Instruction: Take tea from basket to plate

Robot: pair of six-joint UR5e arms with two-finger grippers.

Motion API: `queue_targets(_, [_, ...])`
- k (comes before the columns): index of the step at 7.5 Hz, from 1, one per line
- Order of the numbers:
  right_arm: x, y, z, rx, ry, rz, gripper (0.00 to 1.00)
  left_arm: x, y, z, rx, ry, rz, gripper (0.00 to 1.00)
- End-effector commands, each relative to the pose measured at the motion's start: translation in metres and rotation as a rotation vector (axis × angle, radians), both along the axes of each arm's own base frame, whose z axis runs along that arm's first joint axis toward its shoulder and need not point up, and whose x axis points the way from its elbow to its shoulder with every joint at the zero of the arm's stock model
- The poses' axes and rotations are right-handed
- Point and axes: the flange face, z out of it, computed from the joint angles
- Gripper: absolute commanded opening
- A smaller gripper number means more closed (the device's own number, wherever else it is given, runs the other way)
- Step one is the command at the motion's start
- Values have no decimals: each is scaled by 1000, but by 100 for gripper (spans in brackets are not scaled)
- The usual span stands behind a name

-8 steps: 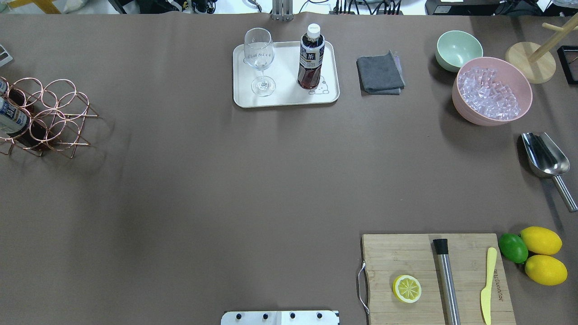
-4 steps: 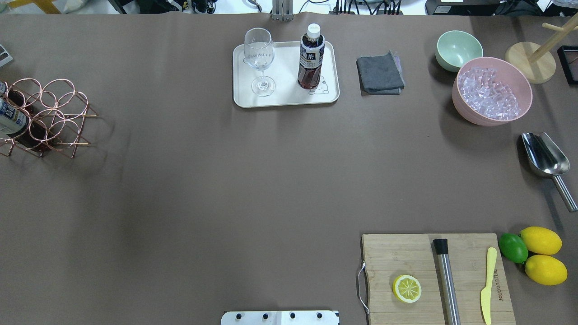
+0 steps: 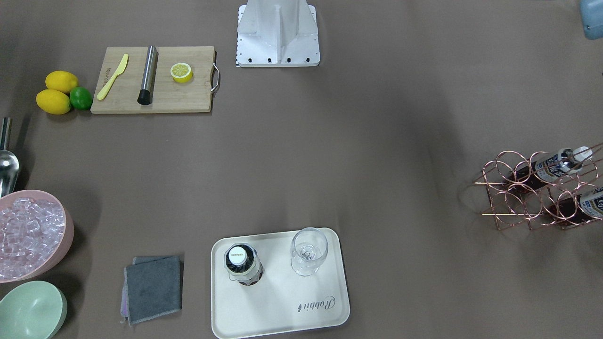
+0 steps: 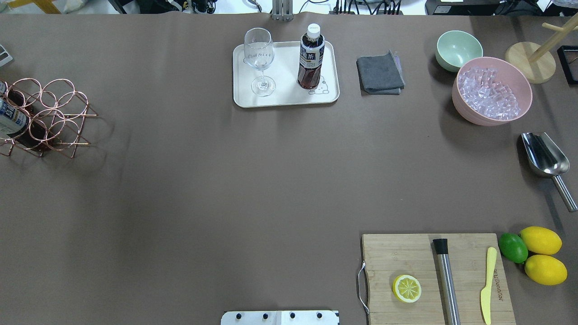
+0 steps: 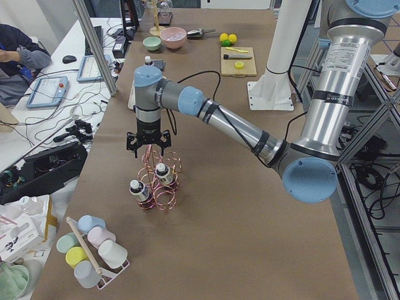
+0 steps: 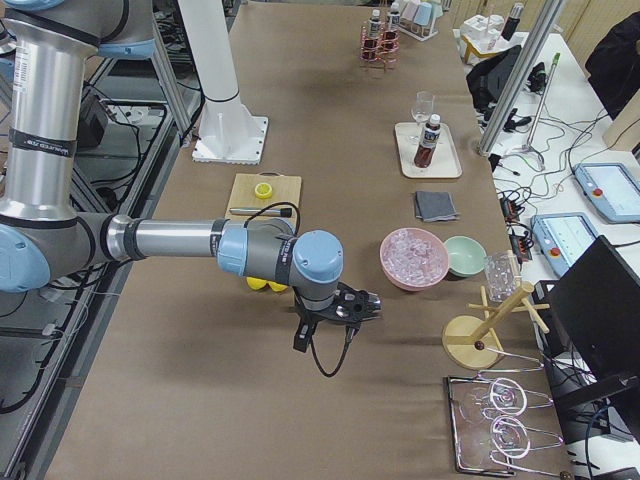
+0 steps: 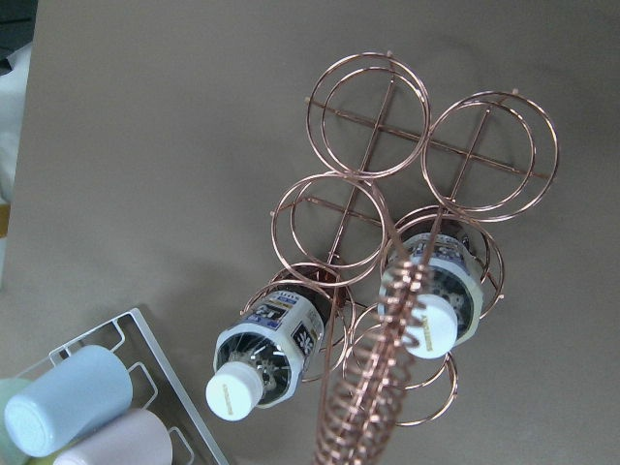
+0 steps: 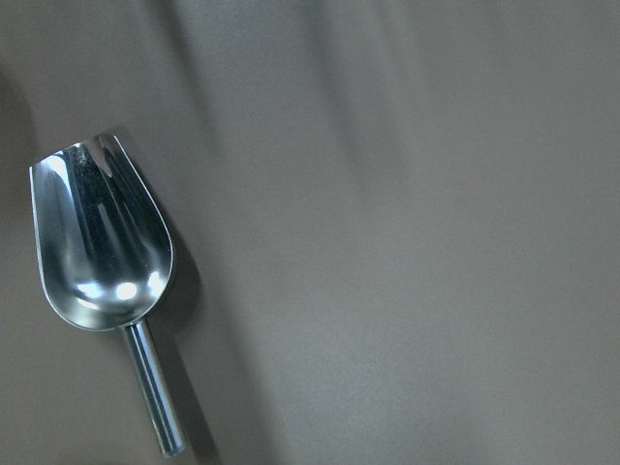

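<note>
Overhead: high behind the robot base [image 4: 280, 317], facing forward and down, most of the tabletop [image 4: 203, 189] in frame. Front-facing: opposite long edge, steep downward, base at top; shares plate [image 3: 278, 306] and basket [image 3: 518, 193] with overhead, mirrored. Left-end and right-end: set back beyond the short edges, looking along the tabletop. Left wrist: close above the basket, looking down. Right wrist: close, straight down on the scoop [image 8: 102, 232] by the right edge.

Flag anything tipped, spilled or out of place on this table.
Nothing stands out. One tea bottle stands upright on the plate beside the glass, the other two bottles stand in cells of the basket, and no spill shows.
</note>
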Motion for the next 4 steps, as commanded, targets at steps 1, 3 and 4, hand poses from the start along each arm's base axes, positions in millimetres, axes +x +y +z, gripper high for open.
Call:
queue_targets(1, [4,0,3,-1,45,-5,100,-52,7,-1,-74,-4,-93,98])
queue_targets(3, [4,-1,-6,17,48,-4,100,-81,13,2,-202,13,-270,98])
queue_targets(4, [4,2,-3,7,50,-5,100,-83,13,2,-255,28,-358,98])
